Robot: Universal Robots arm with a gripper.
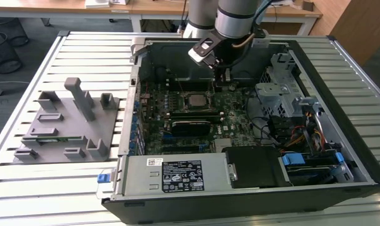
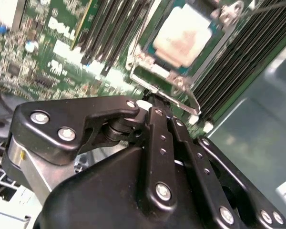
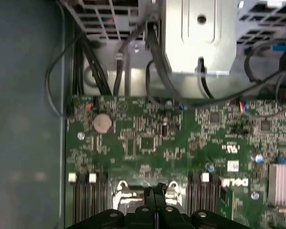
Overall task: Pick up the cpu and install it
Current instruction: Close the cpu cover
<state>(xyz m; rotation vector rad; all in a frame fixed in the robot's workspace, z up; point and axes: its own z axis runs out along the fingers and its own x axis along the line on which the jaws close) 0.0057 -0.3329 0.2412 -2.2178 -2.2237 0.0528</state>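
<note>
Item, cpu: a square chip with no long axis, lying flat and silver top up in the motherboard socket. Its edges line up with the socket frame, near the middle of the motherboard inside the open computer case. Item, gripper: it sits low over the board just to the exterior view's right of the cpu. Its fingers are pressed together with, as far as I can make out, nothing between them.
</note>
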